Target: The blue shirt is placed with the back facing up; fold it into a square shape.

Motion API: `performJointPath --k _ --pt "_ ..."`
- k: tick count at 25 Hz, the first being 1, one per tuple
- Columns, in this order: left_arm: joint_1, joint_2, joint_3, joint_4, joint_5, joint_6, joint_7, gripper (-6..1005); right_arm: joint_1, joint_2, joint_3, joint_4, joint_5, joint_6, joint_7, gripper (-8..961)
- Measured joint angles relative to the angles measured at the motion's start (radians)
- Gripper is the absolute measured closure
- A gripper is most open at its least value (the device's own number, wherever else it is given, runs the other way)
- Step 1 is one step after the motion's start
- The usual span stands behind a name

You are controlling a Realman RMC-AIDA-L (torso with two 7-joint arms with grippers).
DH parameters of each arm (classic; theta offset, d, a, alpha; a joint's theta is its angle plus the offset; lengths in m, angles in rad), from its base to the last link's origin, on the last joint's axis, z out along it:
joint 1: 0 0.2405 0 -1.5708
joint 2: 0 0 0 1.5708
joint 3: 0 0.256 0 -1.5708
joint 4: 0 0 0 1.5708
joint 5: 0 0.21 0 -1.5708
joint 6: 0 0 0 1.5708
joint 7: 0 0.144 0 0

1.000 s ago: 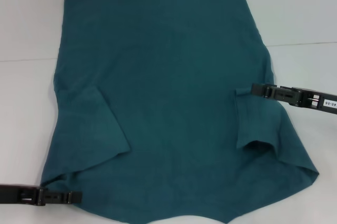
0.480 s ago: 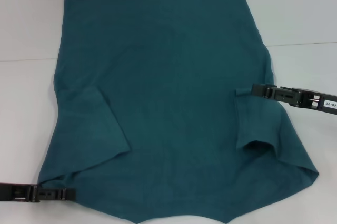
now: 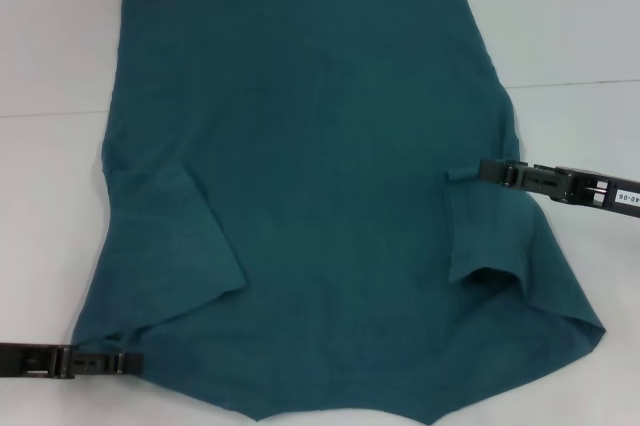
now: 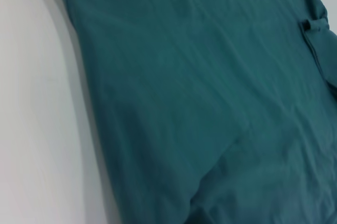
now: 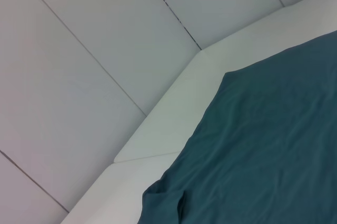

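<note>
The blue shirt (image 3: 320,146) lies flat on the white table (image 3: 50,196), plain side up, with both sleeves turned in over the body. My right gripper (image 3: 482,172) reaches in from the right and is open above the shirt at the folded right sleeve. That sleeve also shows in the left wrist view, at the far edge of the shirt (image 4: 210,103). My left gripper (image 3: 135,360) lies low on the table at the shirt's near left corner, just outside its edge. In the right wrist view, the shirt (image 5: 263,155) shows with a folded sleeve.
White table surrounds the shirt on the left, right and far sides, with a seam (image 3: 575,82) running across it. Pale wall panels (image 5: 79,50) rise beyond the table edge in the right wrist view.
My left gripper has drawn back a little to the left along the shirt's near left corner. The right gripper has stayed put, but the shirt's near left hem has shifted a little to the left.
</note>
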Motion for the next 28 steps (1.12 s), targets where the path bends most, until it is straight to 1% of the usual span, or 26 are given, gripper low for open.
performJointPath --k 13,28 --pt "0.0 -0.003 -0.001 0.0 -0.029 -0.02 0.01 108 0.0 0.0 0.009 0.0 0.0 0.001 0.0 53" --pt "0.0 0.0 -0.001 0.015 -0.028 -0.024 -0.004 109 0.0 -0.002 0.012 0.0 0.0 0.004 -0.001 54"
